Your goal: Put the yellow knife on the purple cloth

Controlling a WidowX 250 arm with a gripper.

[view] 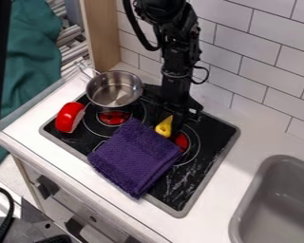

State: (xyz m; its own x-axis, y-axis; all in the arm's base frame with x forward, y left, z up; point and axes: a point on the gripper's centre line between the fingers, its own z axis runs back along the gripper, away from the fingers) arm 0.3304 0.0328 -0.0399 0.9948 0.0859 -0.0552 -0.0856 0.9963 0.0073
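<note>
Black on black around the gripper (pixel 170 121), hard to make out against the stovetop (pixel 210 133). Cannot tell whether open or closed at the jaws, or gripping anything. Close by, at the purple cloth's (pixel 135 154) upper edge: yellow knife (pixel 163 127), full shape unclear.

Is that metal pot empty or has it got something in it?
Empty, it looks like: the pot has no lid on, and its bare, shiny bottom shows inside.
</note>
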